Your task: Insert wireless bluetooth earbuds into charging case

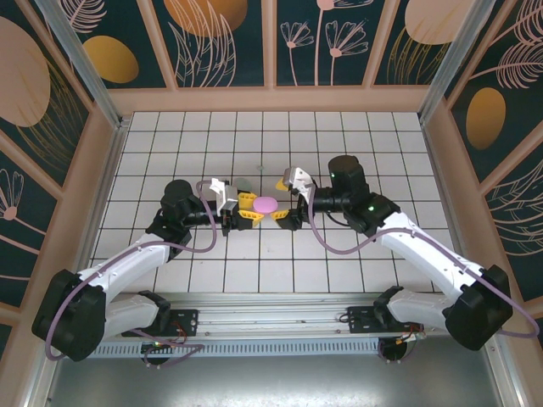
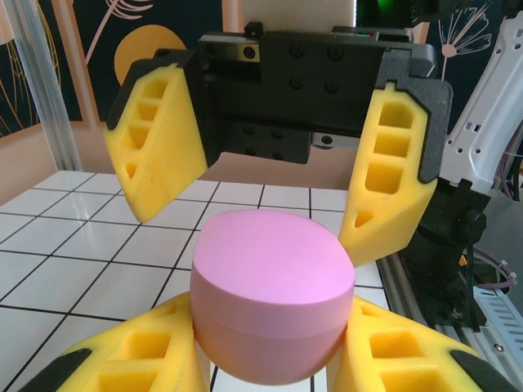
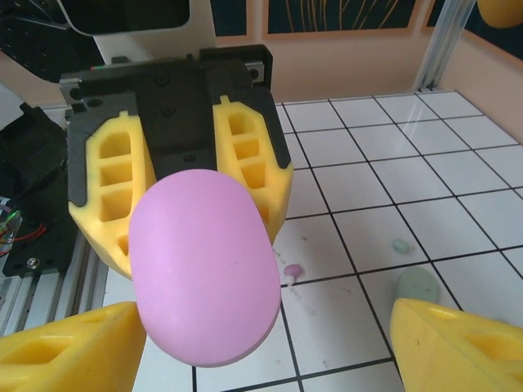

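Between the 2 hands, over the middle of the tiled counter (image 1: 271, 263), sits the pink case (image 1: 265, 204), its lid down. The left hand (image 1: 249, 209) is clamped on the case's near end, 1 yellow finger on each flank of the lower half, and seems to hold it clear of the tiles. The case's long axis runs from hand to hand, so its free end points straight at the right hand (image 1: 277, 199). That hand stands spread wide and grips nothing, its fingers flanking the free end without touching it.

From the right wrist, the pink case (image 3: 204, 269) hides the middle of the scene. Down on the counter, just past the case toward the back wall, lies 1 tiny pink earbud (image 3: 292, 269). A mint earbud (image 3: 400, 245) lies farther out the same way. Beside it is a larger mint oval piece (image 3: 419, 286); whether that is a bud I cannot tell.

From the left wrist, the seam between lid and base on the pink case (image 2: 270, 302) shows above the left hand (image 2: 270, 359).

By my reading, the lid must come up first. The free right hand is the one placed for that, and for the buds beneath.
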Robot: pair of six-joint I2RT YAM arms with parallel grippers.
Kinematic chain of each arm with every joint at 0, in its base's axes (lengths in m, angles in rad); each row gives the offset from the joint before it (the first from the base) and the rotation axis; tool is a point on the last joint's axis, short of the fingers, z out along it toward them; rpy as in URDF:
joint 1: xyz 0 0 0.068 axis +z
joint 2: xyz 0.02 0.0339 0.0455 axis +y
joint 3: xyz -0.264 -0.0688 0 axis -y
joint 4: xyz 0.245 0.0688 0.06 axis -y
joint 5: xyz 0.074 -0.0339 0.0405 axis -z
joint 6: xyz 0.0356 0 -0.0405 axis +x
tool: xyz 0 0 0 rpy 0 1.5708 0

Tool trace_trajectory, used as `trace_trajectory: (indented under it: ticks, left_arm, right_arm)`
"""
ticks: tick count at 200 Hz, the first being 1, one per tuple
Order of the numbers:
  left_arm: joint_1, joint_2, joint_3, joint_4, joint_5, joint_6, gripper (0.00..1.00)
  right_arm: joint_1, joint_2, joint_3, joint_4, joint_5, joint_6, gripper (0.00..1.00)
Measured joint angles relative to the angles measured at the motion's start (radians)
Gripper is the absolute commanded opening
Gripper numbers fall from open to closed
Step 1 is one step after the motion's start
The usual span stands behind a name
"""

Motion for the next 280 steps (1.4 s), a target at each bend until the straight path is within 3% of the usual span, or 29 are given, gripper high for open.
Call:
trace_trajectory:
  ticks: [95,143,280]
  left_arm:
    - [0.004,0.001,0.000,0.000,-0.025,0.009,0.16]
    - [0.007,0.001,-0.005,-0.019,-0.053,0.012,0.16]
    - [0.000,-0.005,-0.014,-0.022,-0.032,0.018,0.15]
  right_arm:
    - [-0.020,0.079,0.074,-0.024,-0.073,0.021,0.77]
    - [-0.070,0.086,0.085,0.021,-0.105,0.111,0.76]
    - [-0.098,0.061,0.104,0.002,-0.048,0.226,0.76]
